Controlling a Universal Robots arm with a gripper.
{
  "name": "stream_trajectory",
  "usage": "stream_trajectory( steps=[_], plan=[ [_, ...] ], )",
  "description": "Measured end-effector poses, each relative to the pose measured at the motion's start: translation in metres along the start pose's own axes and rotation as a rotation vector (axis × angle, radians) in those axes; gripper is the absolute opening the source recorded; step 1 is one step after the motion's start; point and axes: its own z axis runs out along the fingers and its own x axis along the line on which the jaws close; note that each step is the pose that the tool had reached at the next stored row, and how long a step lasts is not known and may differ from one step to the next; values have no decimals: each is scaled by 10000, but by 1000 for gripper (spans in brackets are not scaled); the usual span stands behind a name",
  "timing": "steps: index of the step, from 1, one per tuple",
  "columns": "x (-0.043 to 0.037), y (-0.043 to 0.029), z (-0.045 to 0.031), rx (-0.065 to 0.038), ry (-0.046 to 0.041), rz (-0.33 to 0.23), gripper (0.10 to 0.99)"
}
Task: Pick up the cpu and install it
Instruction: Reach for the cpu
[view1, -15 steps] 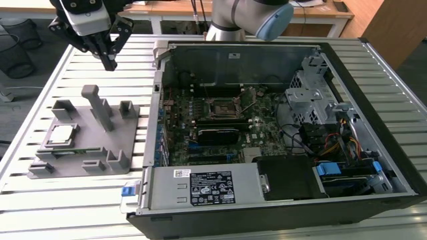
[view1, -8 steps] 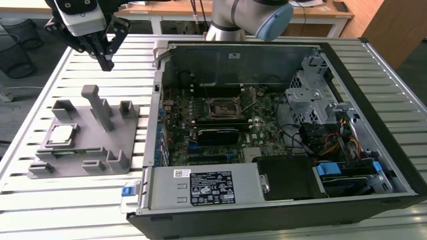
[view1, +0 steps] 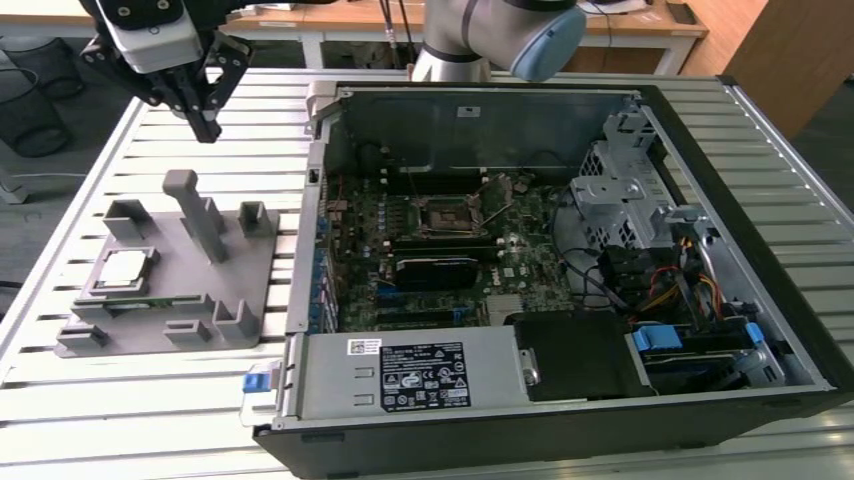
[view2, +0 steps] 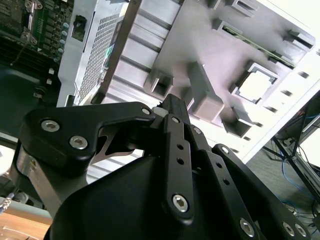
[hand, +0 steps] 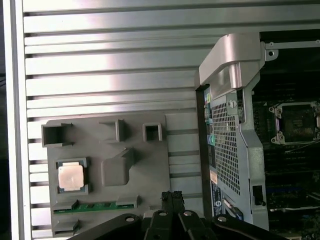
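On the exterior view's left, the cpu (view1: 123, 268) lies flat, silver top up, in a square pocket of the grey fixture (view1: 200, 300). The fixture rests on the slatted metal worktop (view1: 160, 420). Nothing touches the chip.

Above and beyond the fixture, the tool (view1: 204, 128) hangs in the air over the worktop, well apart from the cpu. Its two black fingers are closed together to a point and grip nothing. In the first wrist view the tool (hand: 172, 196) shows its tips meeting, with the cpu (hand: 70, 176) seated in its pocket off to one side of them. The second wrist view gives the same closed tool (view2: 173, 102) and the cpu (view2: 256, 84) beyond it.

Toward the exterior view's right stands the open computer case (view1: 534, 440), just beside the fixture. The black socket (view1: 451, 218) sits on the board inside. The arm (view1: 494, 35) rises behind the case.
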Motion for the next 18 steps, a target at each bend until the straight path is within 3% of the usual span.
stream_trajectory(
  steps=[18],
  plan=[
    [135,-11,12,0,0,-1,106]
  ],
)
